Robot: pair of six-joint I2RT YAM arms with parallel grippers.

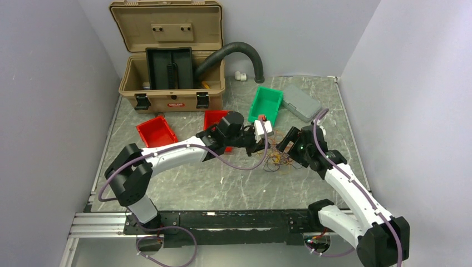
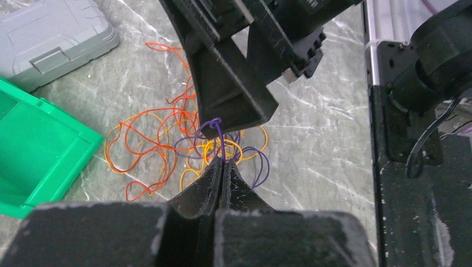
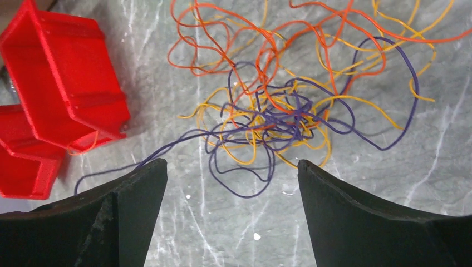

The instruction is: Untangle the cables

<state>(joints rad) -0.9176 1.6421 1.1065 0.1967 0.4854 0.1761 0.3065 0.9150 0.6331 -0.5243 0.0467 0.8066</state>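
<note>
The left end effector (image 2: 222, 164) is pinched shut on one purple strand (image 2: 220, 139) rising from the cables (image 3: 278, 105), which lie tangled on the bench (image 1: 222, 183) between the two arms. The right end effector (image 3: 231, 167) gapes wide, holding nothing, just above the tangle. Both arms reach inward toward mid-bench.

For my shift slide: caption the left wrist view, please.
Left tool shut on a purple wire at the orange, yellow and purple tangle.

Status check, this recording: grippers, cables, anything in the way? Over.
Left gripper shut on purple strand. Right gripper open, facing cables, one tangled heap. No obstruction seen.
</note>
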